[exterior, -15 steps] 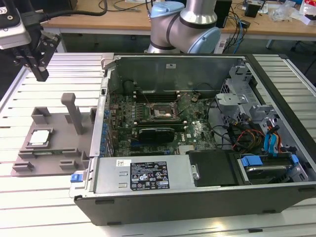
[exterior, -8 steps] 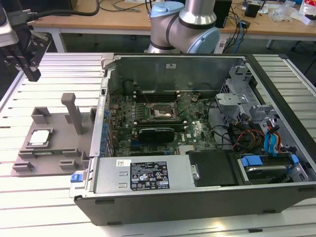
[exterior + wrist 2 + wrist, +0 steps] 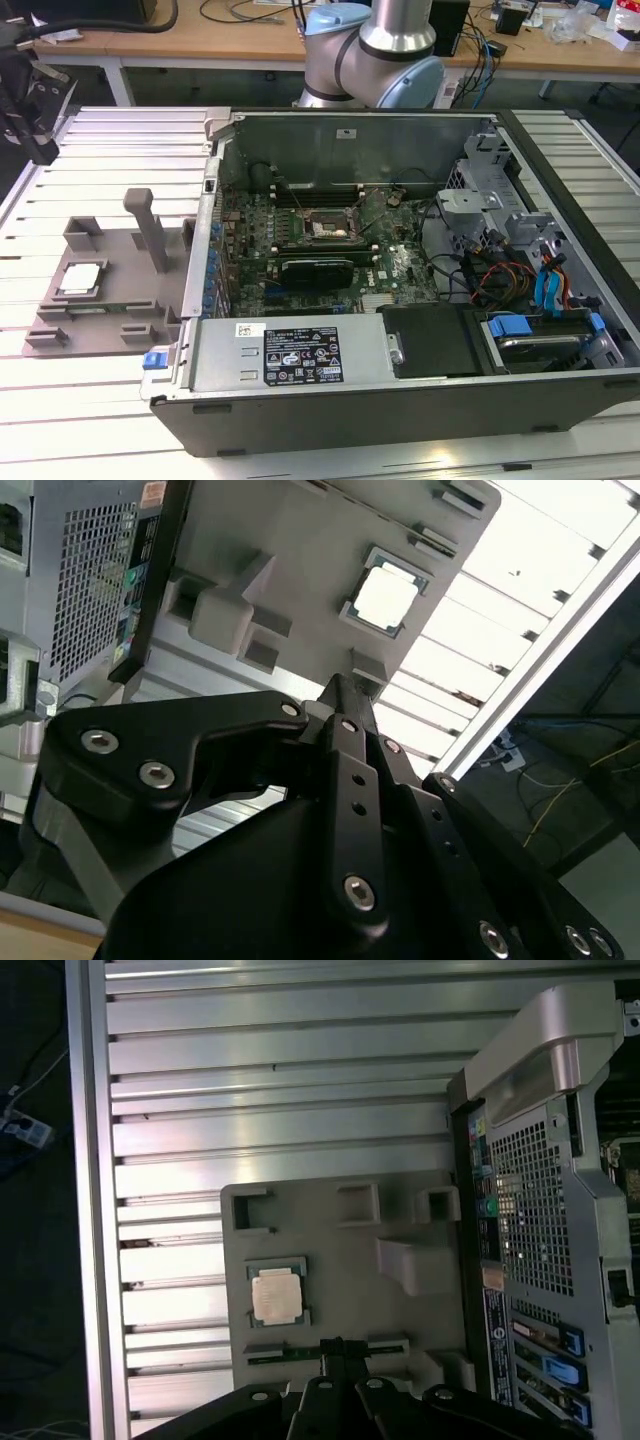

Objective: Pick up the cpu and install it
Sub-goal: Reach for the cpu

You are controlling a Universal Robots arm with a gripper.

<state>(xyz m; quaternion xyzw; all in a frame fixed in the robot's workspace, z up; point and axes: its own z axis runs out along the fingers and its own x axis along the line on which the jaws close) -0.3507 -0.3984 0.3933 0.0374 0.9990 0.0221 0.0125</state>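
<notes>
In the exterior view, the cpu lies flat in a square pocket of the grey tray on the slatted worktop, at the exterior view's left. At the exterior view's right stands the open computer case, and this view looks inside it at the black socket. Both wrist views look down past the black claw, its fingers pressed together with nothing between them. The cpu sits well below the claw's tip, apart from it, not touched.
</notes>
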